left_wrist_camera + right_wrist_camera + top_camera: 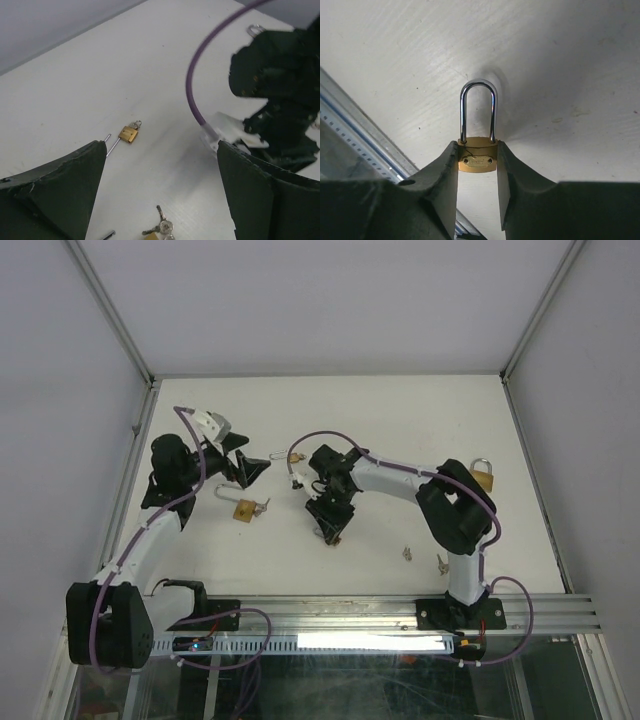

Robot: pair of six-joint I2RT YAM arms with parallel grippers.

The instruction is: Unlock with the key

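Observation:
My right gripper [477, 150] is shut on the brass body of a padlock [477, 161], whose steel shackle [478, 107] points away from it and looks closed. In the top view this gripper [328, 522] hangs over the table's middle and hides the held padlock. My left gripper [248, 458] is open and empty above the left part of the table. Below it in the left wrist view [161, 145] lie a key bunch [164, 226] and a small brass padlock [129, 133]. The key bunch [262, 506] lies beside an open-shackled padlock [244, 509].
A large padlock [482, 477] lies by the right arm's elbow. A small padlock [296, 457] lies between the two grippers. Loose keys [407, 553] and another key [440, 561] lie near the front rail [330, 612]. The right arm's purple cable [196, 75] crosses the left wrist view.

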